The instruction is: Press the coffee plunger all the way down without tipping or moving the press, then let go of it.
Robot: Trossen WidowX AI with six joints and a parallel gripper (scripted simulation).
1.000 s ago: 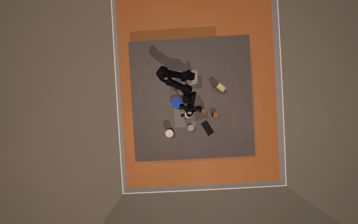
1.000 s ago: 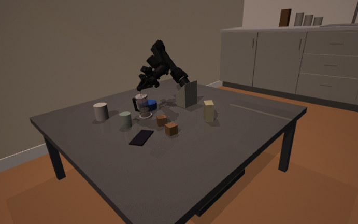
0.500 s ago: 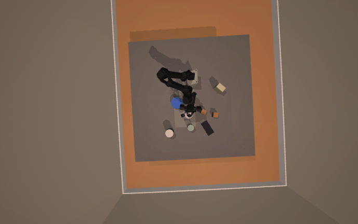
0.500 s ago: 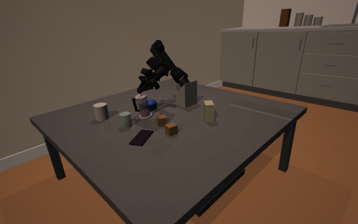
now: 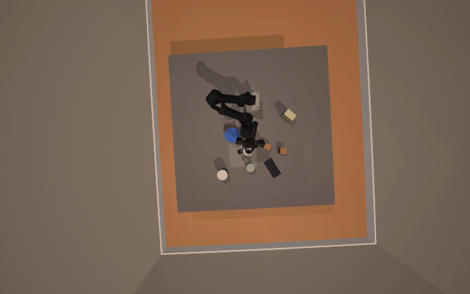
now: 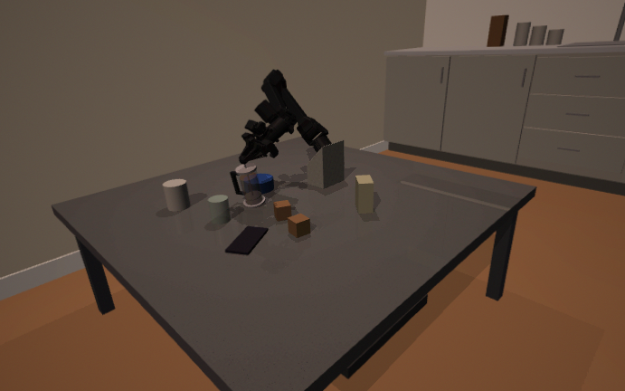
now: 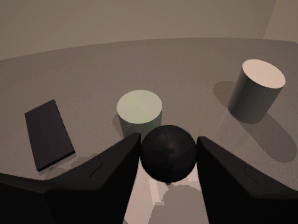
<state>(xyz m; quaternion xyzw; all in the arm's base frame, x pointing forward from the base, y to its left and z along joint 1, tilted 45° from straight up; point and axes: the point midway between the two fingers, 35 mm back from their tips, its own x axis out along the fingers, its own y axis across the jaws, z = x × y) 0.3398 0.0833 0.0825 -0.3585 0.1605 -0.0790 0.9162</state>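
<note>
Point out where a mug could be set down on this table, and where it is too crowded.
Free: the wide front stretch between the black slab and the table's near edge, and the right side beyond the tan box. Crowded: around the press, where the end effector, blue bowl, green cup and brown cubes cluster.

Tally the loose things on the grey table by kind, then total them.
Glass coffee press: 1
Upright cylinders, beige and pale green: 2
Brown cubes: 2
Tall tan block: 1
Flat black slab: 1
Blue round object: 1
Total: 8
</note>
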